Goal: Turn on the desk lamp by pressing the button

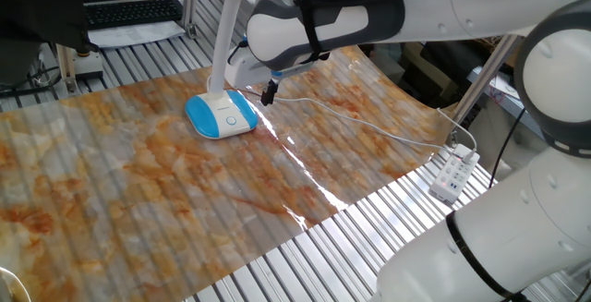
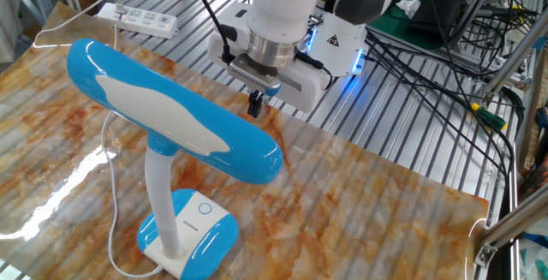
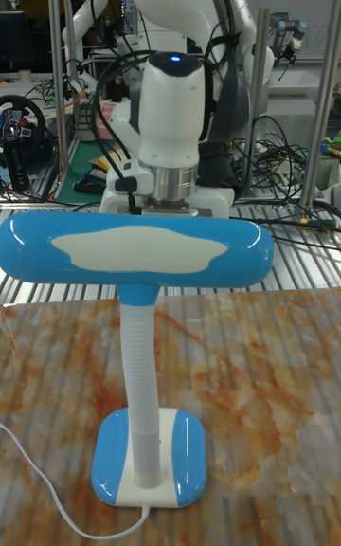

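Arm (image 1: 443, 6): glossy white rounded links, dark grey joint bands | Wrist (image 3: 171, 119): white housing, blue indicator light on top, silver flange ring | Gripper (image 2: 254, 103): white body, small black fingers | Cabling: black cables along the links

There was one lamp (image 2: 175, 122), one power strip (image 2: 147, 21), one marbled mat (image 1: 148, 182) and one robot arm with one gripper (image 2: 254, 103). One keyboard (image 1: 134, 10) sat behind.

Desk lamp (image 2: 184, 190) stands upright on the marbled mat, blue-edged base, flat blue-white head, unlit
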You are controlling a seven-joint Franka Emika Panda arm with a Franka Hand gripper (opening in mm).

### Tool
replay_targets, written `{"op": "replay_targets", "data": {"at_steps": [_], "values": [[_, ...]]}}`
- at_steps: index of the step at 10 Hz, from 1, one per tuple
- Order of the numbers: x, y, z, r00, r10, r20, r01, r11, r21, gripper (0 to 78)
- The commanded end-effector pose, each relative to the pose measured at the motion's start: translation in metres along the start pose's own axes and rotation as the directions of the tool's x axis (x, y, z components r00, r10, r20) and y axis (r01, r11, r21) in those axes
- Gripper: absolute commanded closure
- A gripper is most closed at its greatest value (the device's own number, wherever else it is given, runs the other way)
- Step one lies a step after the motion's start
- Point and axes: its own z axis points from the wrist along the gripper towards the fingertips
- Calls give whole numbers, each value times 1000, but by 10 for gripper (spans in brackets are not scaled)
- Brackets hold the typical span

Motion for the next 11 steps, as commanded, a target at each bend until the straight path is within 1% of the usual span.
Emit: {"op": "replay_targets", "data": {"at_steps": [1, 3, 4, 5, 6, 8, 9, 11], "values": [[-1, 0, -2, 999, 26, 26, -25, 1000, -5, 776], [-1, 0, -2, 999, 53, 4, -53, 999, 0, 776], [-1, 0, -2, 999, 53, 4, -53, 999, 2, 776], [-1, 0, -2, 998, 60, 12, -60, 998, 2, 776], [-1, 0, 1, 997, 67, 30, -68, 998, 1, 776], [-4, 4, 15, 994, 87, 62, -87, 996, -1, 776], [-8, 5, 19, 994, 94, 62, -94, 996, -2, 776], [-17, 5, 21, 993, 98, 61, -98, 995, -2, 776]]}}
